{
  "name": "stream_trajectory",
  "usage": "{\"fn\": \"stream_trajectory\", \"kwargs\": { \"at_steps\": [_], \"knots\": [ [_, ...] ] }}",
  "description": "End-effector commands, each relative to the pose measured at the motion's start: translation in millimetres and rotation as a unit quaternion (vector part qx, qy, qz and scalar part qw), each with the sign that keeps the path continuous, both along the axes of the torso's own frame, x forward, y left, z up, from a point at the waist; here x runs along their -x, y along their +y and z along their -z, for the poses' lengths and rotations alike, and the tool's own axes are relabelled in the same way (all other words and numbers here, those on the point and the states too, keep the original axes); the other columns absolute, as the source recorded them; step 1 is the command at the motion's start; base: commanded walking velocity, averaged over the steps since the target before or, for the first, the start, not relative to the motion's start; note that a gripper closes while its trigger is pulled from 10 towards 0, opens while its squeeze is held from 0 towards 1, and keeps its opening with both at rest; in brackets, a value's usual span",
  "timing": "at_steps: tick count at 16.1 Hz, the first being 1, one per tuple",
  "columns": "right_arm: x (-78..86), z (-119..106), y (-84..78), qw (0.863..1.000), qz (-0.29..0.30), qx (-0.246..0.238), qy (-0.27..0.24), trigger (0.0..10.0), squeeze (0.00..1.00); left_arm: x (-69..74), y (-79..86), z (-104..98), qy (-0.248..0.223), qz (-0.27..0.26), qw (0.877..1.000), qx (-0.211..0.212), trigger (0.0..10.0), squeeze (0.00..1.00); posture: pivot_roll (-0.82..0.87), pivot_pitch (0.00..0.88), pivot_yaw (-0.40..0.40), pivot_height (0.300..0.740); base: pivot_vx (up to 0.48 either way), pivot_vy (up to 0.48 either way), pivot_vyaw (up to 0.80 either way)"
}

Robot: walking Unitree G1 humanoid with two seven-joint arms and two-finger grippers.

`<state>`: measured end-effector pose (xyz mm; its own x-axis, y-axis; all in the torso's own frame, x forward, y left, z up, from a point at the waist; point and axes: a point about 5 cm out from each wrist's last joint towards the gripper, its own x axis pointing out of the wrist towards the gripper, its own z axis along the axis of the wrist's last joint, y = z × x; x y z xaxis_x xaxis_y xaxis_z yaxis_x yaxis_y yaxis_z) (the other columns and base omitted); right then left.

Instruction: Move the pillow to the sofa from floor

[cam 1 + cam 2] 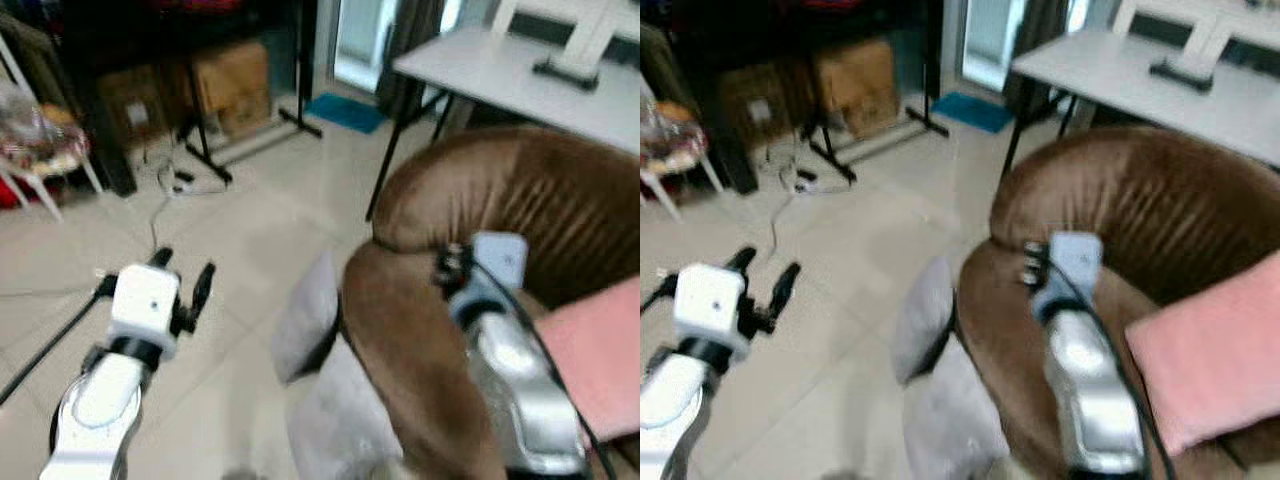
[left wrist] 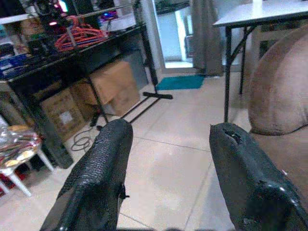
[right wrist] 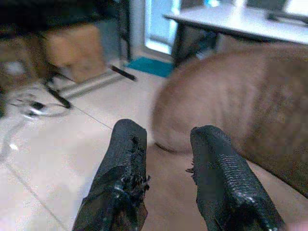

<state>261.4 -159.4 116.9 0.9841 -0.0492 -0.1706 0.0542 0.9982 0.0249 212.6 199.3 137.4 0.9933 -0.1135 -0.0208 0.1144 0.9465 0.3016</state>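
Grey pillow (image 1: pixel 310 325) (soft, slumped) leans on the floor against the brown sofa (image 1: pixel 520 200) arm.

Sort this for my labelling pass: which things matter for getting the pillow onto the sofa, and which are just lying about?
Job:
grey pillow on the floor against the sofa
brown sofa
left end effector, open
right end effector, open

Lying about:
pink cushion
white table
cardboard boxes
teal mat
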Motion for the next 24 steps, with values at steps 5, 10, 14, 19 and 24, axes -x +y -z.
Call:
{"fn": "stream_trajectory", "kwargs": {
  "at_steps": [5, 10, 14, 19, 24],
  "knots": [
    [0.4, -1.9, 1.1, 1.0, 0.001, -0.017, -0.011, 10.0, 0.0, 0.7, 8.1, -3.0, -0.02, -0.024, 0.999, -0.013, 10.0, 0.0, 0.09, 0.0, -0.059, 0.676, 0.0, 0.0, 0.0],
    [1.4, -0.4, 2.5, 1.0, -0.002, -0.019, -0.008, 10.0, 0.0, 0.8, 5.6, -3.5, -0.031, -0.025, 0.999, -0.011, 10.0, 0.0, 0.09, 0.0, -0.059, 0.618, 0.0, 0.0, 0.0],
    [0.5, -0.7, 6.0, 1.0, -0.015, -0.014, -0.01, 10.0, 0.0, -0.4, 6.5, -3.6, -0.028, -0.029, 0.999, -0.006, 10.0, 0.0, 0.09, 0.0, -0.06, 0.574, 0.0, 0.0, 0.0],
    [-0.5, 1.4, 6.2, 1.0, -0.018, -0.003, -0.002, 10.0, 0.0, -0.1, 6.4, -1.8, -0.022, -0.028, 0.999, 0.006, 10.0, 0.0, 0.09, 0.0, -0.064, 0.574, 0.102, 0.0, 0.0],
    [-2.8, 1.7, 6.5, 1.0, -0.023, 0.003, 0.001, 10.0, 0.0, 0.8, 6.3, 0.1, -0.018, -0.026, 0.999, 0.012, 10.0, 0.0, 0.08, 0.0, -0.071, 0.574, 0.312, 0.0, 0.0]
  ]
}}
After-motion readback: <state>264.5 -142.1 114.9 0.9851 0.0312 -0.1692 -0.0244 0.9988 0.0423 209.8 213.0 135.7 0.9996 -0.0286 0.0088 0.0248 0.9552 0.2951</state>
